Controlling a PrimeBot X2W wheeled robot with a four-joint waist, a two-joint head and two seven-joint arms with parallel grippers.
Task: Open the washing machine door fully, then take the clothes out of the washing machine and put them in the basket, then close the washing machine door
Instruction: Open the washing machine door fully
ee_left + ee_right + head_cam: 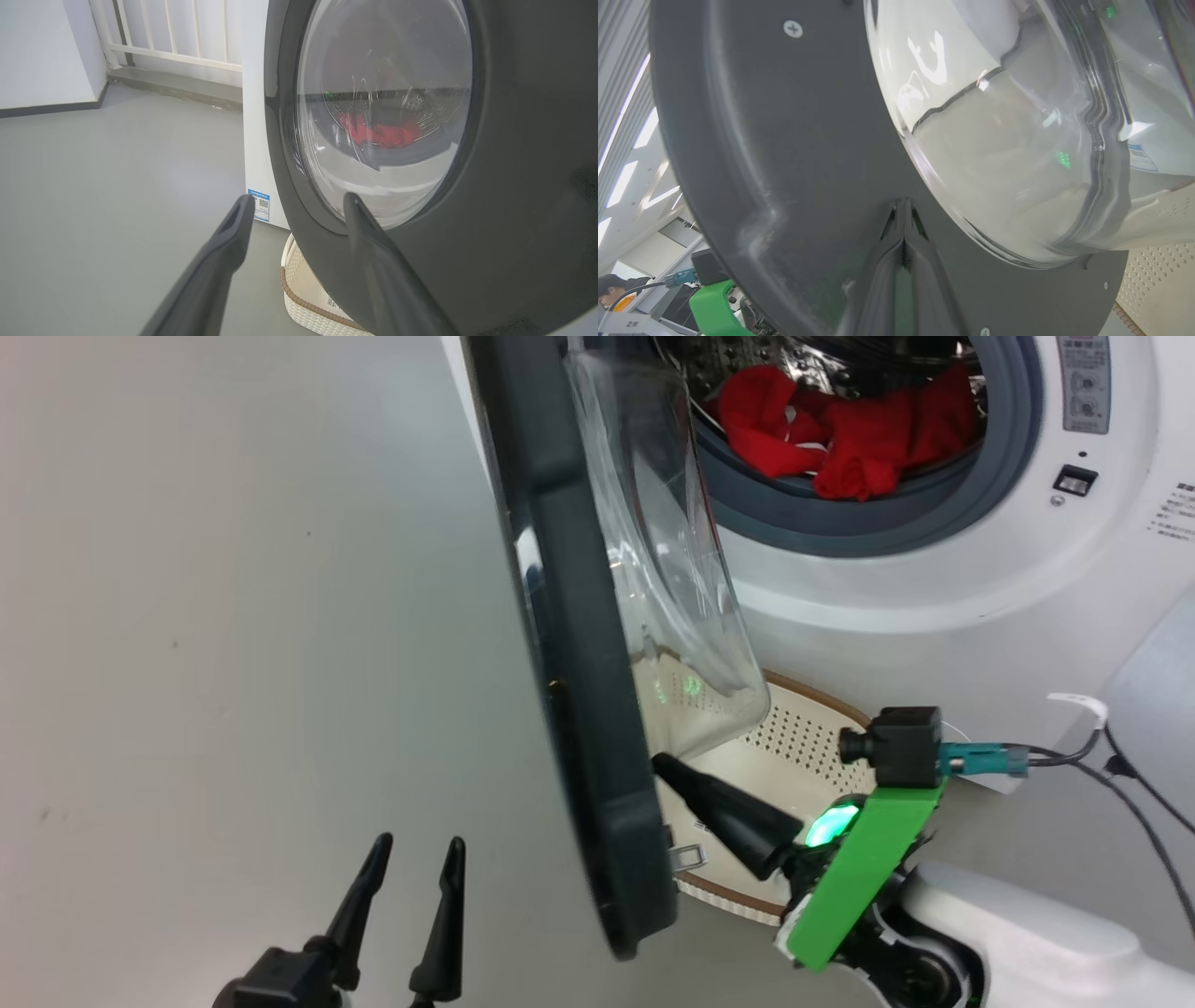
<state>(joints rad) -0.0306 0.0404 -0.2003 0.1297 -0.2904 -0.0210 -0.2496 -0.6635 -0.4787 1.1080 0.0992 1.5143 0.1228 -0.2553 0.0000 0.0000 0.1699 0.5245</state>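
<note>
The washing machine door [579, 663] stands about half open, edge-on in the head view, its glass bowl [1008, 140] bulging toward the drum. My right gripper [658, 765] is shut with nothing in it, and its tips [903, 203] rest against the door's dark inner face [761, 140] near the lower rim. On the outer side of the door [514, 186] my left gripper [299, 205] hangs open and empty, also low in the head view [415, 859]. The red clothes [840, 429] lie in the washing machine [934, 597]. The basket [803, 737] sits on the floor below the opening.
Grey floor [233, 616] spreads to the left of the door. Cables [1120, 775] trail at the right beside the machine. A white railing [177, 42] and wall stand behind. A person's head [612, 284] shows low in the right wrist view.
</note>
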